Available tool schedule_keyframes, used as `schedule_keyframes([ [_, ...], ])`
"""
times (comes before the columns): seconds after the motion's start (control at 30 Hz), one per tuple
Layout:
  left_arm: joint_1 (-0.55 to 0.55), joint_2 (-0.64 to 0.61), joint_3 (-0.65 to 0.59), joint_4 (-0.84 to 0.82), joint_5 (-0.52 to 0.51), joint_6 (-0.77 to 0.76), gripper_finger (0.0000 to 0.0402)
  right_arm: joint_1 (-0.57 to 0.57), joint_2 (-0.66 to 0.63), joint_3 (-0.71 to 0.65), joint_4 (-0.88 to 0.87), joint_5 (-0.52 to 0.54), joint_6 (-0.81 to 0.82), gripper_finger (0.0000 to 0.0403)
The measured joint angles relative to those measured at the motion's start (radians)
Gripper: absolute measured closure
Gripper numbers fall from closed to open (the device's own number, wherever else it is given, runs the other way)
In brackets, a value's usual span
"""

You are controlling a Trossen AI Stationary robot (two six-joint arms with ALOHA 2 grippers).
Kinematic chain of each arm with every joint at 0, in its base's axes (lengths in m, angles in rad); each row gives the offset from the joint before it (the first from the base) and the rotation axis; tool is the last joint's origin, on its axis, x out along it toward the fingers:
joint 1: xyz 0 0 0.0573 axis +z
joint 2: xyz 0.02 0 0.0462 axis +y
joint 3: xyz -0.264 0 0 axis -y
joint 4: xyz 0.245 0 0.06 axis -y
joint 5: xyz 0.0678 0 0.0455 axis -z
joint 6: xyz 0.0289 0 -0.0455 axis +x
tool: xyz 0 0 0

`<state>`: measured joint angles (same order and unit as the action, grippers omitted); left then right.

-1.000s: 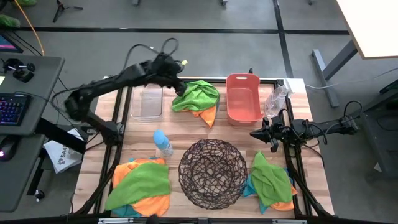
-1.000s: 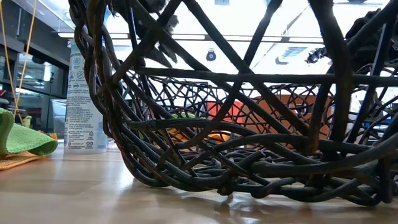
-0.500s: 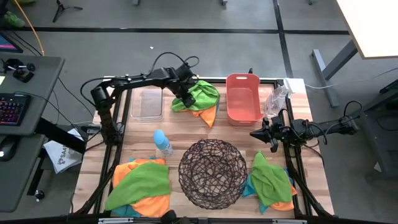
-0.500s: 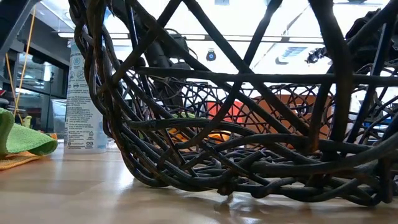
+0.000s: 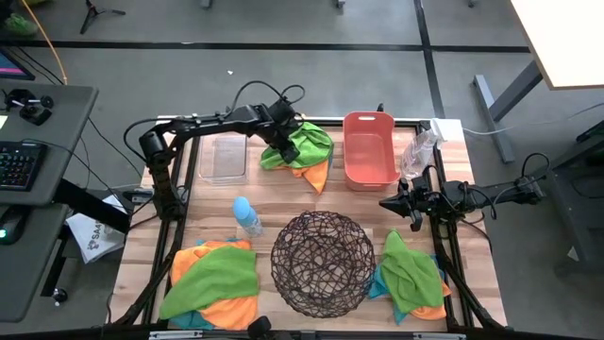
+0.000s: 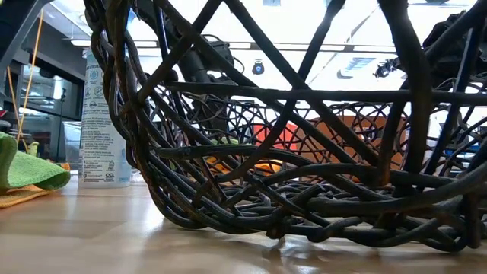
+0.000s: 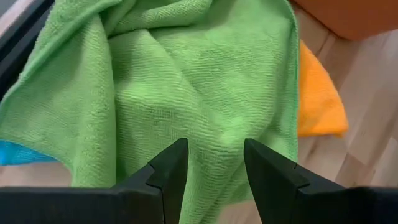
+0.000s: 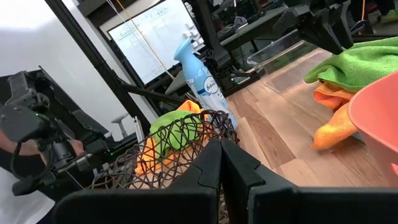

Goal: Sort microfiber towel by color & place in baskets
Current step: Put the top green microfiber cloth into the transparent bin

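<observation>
A heap of towels lies at the table's far middle: a green towel point(image 5: 307, 144) point(image 7: 186, 81) on top of an orange one point(image 7: 318, 93), with a strip of blue point(image 7: 15, 152) at its edge. My left gripper point(image 5: 283, 146) point(image 7: 214, 152) is open, pointing down over the green towel's left part. Two more mixed heaps lie near left point(image 5: 215, 281) and near right point(image 5: 411, 274). The clear bin point(image 5: 225, 156), the salmon basket point(image 5: 370, 148) and the wire basket point(image 5: 323, 263) hold no towels. My right gripper point(image 5: 385, 201) point(image 8: 221, 152) is shut, waiting at the table's right side. My left gripper comes at the green towel's crumpled top point(image 7: 211, 124) from above with its fingers open on either side of a patch of cloth. Whether the fingertips touch the cloth, I cannot tell.
A blue-capped spray bottle point(image 5: 247, 217) point(image 6: 103, 122) stands between the clear bin and the wire basket point(image 6: 304, 175). A crumpled clear plastic thing point(image 5: 420, 151) sits at the far right, beside the salmon basket. Bare wood shows between the bottle and the far towel heap.
My left arm has swung down and toward the table's right, from above the clear bin's far corner onto the far towel heap, and is still moving slowly. The towels have not moved.
</observation>
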<state>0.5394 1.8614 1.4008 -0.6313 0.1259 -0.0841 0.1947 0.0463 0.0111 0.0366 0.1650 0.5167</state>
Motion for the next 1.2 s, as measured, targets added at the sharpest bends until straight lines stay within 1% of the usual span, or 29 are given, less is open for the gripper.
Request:
schedule_keyframes([
  [0.07,-0.003,-0.001,-0.014,0.032,-0.002,-0.001,0.0255,0.000,0.000,0.000,0.000,0.000,0.000,0.0402],
  [0.27,-0.004,0.000,-0.054,0.033,0.000,-0.040,0.0255,0.000,0.000,0.000,0.000,0.000,0.000,0.0402],
  [0.43,-0.004,0.000,-0.067,0.068,-0.001,-0.047,0.0255,0.000,0.000,0.000,0.000,0.000,0.000,0.0402],
  [0.57,-0.004,0.031,-0.067,0.052,0.019,-0.079,0.0255,0.000,0.000,0.000,0.000,0.000,0.000,0.0402],
  [0.77,-0.027,0.079,-0.067,0.041,0.019,-0.090,0.0259,0.000,0.000,0.000,0.000,0.000,0.000,0.0402],
  [0.8,-0.033,0.079,-0.067,0.043,0.017,-0.085,0.0264,0.000,0.000,0.000,0.000,0.000,0.000,0.0402],
  [0.87,-0.042,0.072,-0.067,0.057,0.006,-0.067,0.0288,0.000,0.000,0.000,0.000,0.000,0.000,0.0402],
  [0.9,-0.045,0.068,-0.067,0.055,0.000,-0.058,0.0307,0.000,0.000,0.000,0.000,0.000,0.000,0.0402],
  [1.0,-0.045,0.044,-0.067,0.051,-0.004,-0.028,0.0379,0.000,0.000,0.000,0.000,0.000,0.000,0.0402],
  [1.03,-0.044,0.031,-0.067,0.051,-0.005,-0.020,0.0389,0.000,0.000,0.000,0.000,0.000,0.000,0.0402],
  [1.1,-0.034,-0.007,-0.064,0.042,-0.007,-0.010,0.0393,0.000,0.000,0.000,0.000,0.000,0.000,0.0402],
  [1.2,-0.015,-0.104,-0.045,0.030,-0.010,0.008,0.0399,0.000,0.000,0.000,0.000,0.000,0.000,0.0402],
])
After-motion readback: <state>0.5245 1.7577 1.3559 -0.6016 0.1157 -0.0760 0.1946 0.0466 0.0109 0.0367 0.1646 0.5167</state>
